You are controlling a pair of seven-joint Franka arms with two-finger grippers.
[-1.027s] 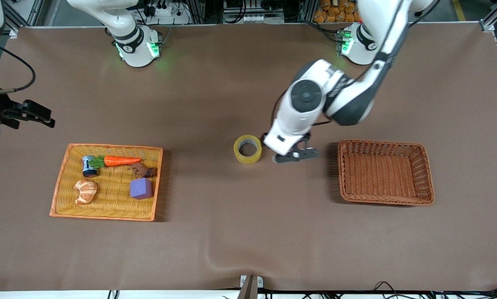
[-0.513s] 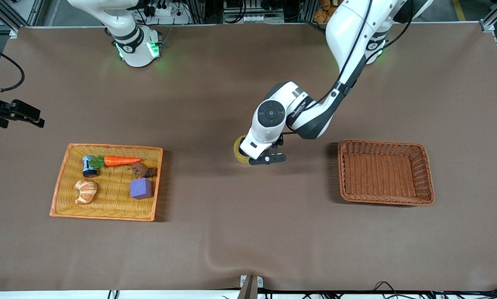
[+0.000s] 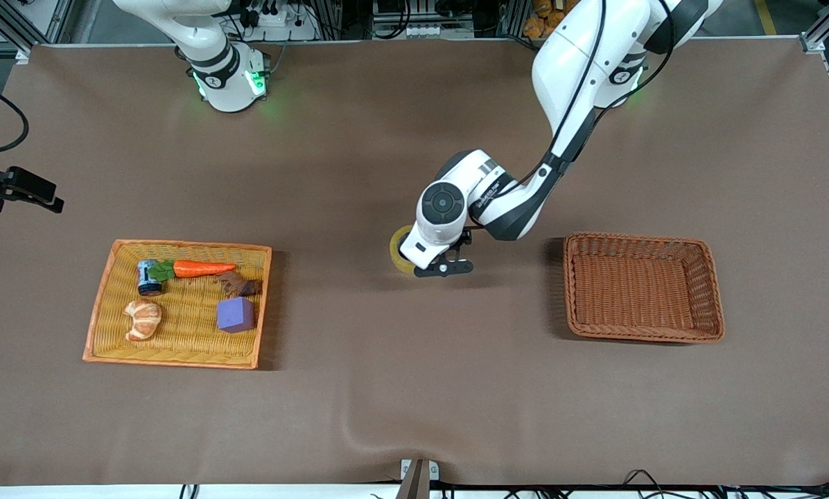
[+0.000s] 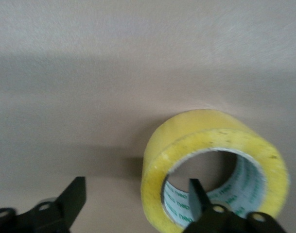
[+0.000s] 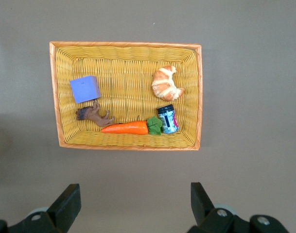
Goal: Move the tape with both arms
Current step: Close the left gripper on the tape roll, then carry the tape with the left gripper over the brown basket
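Right gripper [image 3: 19, 190]: hangs high over the bare table at the right arm's end, above the yellow basket; its fingers [image 5: 67, 204] are spread wide with nothing between them. This arm waits.
Yellow basket [image 3: 102, 305]: flat wicker tray toward the right arm's end of the table.
Its contents: a small blue can [image 3: 149, 277] and a carrot [image 3: 203, 268] lie end to end; a brown toy animal [image 3: 240, 284] sits beside the carrot's tip; a croissant [image 3: 143, 319] and a purple cube [image 3: 235, 314] lie nearer the front camera.
Tape [image 3: 399, 251]: sits flat on the table about midway between the two baskets, mostly hidden in the front view by the left arm's wrist.
Left gripper [image 3: 443, 267]: down at the tape, fingers spread apart; in the left wrist view one finger [image 4: 199, 199] reaches into the ring's hole, the other finger [image 4: 72, 199] stands outside the roll [image 4: 186, 136], so the roll's wall lies between them, not yet pinched.
Brown basket [image 3: 705, 291]: deeper wicker basket toward the left arm's end, well apart from the tape.
Table [image 3: 414, 388]: brown cloth with a small ripple near the front edge.
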